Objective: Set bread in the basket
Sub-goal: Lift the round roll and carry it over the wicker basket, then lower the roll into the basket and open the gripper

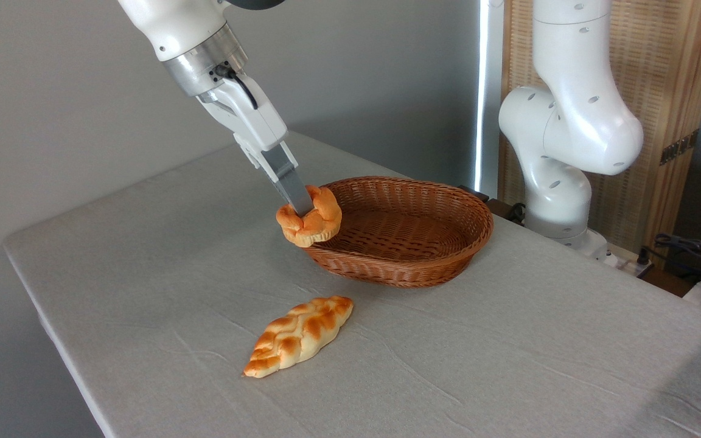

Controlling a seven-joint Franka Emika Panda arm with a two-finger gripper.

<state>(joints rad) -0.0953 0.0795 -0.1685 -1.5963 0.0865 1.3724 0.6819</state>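
The bread (pixel 313 221), a small round knotted bun with an orange-golden crust, hangs tilted in the air just over the left rim of the basket (pixel 423 272). My gripper (pixel 302 208) reaches down from the upper left and is shut on the bread, its grey fingers (pixel 289 182) sunk into the bun's top. The basket is a shallow oval of brown wicker and shows nothing inside.
A longer braided loaf (pixel 299 336) lies on the grey tablecloth (pixel 143 255) in front of the basket. The arm's white base (pixel 560 182) stands at the table's far right edge. Cables (pixel 691 252) lie beyond the right corner.
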